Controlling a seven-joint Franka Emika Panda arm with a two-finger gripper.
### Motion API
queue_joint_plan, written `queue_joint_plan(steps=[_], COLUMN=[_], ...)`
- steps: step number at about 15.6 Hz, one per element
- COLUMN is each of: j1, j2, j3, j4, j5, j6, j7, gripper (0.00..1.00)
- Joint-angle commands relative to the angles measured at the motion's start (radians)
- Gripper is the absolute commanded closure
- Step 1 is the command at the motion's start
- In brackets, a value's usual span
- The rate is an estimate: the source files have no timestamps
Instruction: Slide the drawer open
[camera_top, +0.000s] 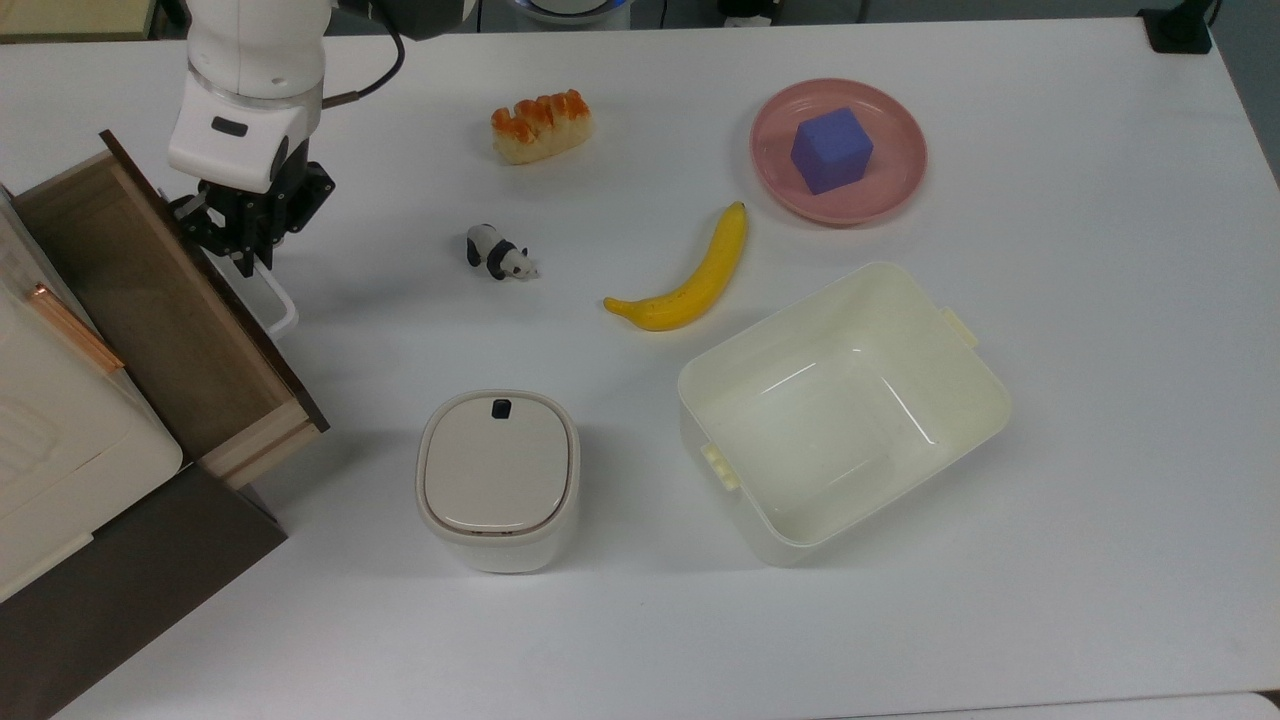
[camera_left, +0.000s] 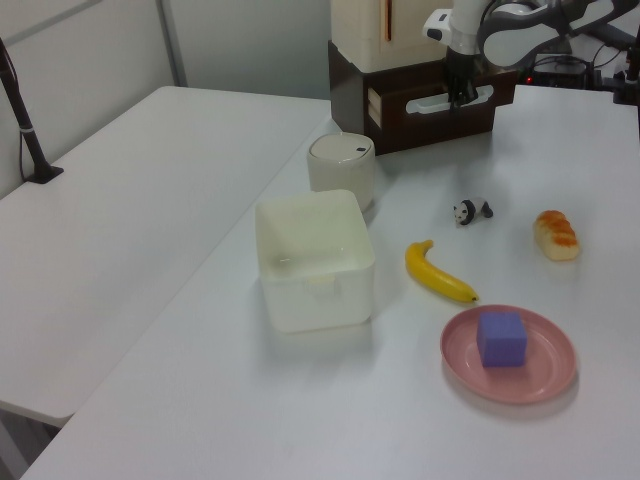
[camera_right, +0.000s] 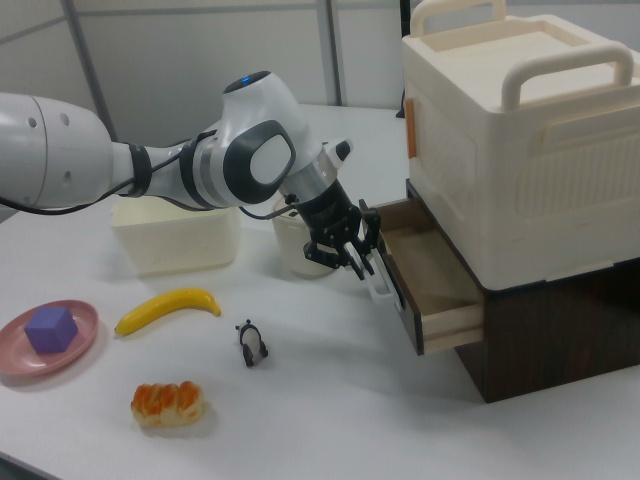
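Note:
The wooden drawer (camera_top: 150, 300) stands pulled out of the dark brown cabinet (camera_top: 120, 590) at the top view's left, its light wood floor showing. Its dark front panel (camera_top: 262, 335) faces the table. My gripper (camera_top: 243, 256) points down at the far end of the white loop handle (camera_top: 278, 303), shut on it. In the right view the gripper (camera_right: 366, 264) holds the handle (camera_right: 380, 283) just in front of the drawer (camera_right: 432, 286). In the left view the gripper (camera_left: 460, 97) meets the drawer front (camera_left: 440, 112).
A white lidded bin (camera_top: 498, 480) stands just right of the drawer in the top view. Further right are a cream tub (camera_top: 760, 520), banana (camera_top: 690, 280), toy panda (camera_top: 500, 253), bread (camera_top: 542, 125), and a pink plate (camera_top: 890, 190) holding a purple cube (camera_top: 830, 150). A cream box (camera_right: 520, 130) tops the cabinet.

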Motion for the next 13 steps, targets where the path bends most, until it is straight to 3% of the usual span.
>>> queue_joint_plan(steps=[1,5,9,13], j1=[0.039,0.057,0.124,0.187], j2=[-0.052,-0.066,-0.072,-0.116], j3=[-0.003,-0.002,-0.002,-0.002], j4=[-0.045,-0.03,0.024,0.051], j5=[-0.002,0.004,0.032,0.165], j6=[-0.016,-0.054,-0.201,-0.331], j7=[0.062,0.097,0.206,0.334], gripper=[0.0,0.0,0.0,0.0])
